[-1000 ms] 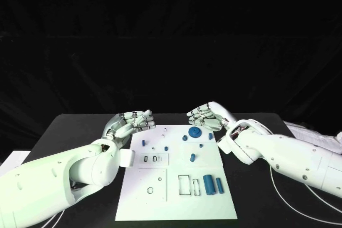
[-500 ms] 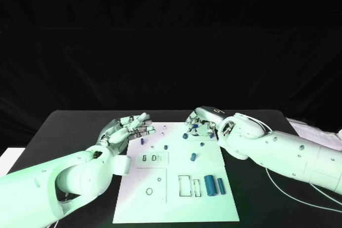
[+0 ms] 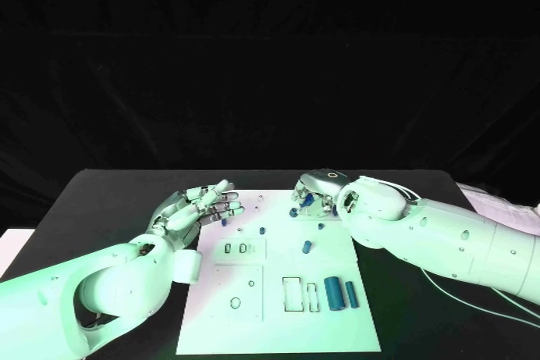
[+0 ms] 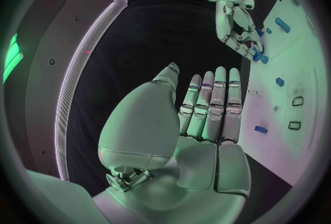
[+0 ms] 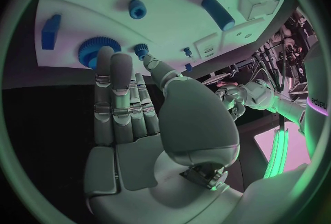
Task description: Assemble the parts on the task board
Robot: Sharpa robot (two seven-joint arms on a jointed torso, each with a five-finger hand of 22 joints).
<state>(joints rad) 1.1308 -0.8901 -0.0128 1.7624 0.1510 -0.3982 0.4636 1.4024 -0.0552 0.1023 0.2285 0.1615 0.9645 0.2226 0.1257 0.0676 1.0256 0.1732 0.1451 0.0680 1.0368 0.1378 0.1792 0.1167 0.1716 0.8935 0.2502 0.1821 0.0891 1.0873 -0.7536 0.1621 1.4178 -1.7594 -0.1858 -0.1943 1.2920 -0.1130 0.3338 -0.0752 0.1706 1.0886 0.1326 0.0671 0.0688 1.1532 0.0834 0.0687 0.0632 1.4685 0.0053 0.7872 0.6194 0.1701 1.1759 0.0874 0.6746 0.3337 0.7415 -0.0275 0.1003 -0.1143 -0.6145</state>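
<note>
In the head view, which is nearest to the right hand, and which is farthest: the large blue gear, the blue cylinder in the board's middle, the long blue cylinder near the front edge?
From the right hand:
1. Large blue gear, directly under the fingers at the board's far end.
2. Small blue cylinder, mid-board.
3. Long blue cylinder, near the front edge, on the right.
</note>
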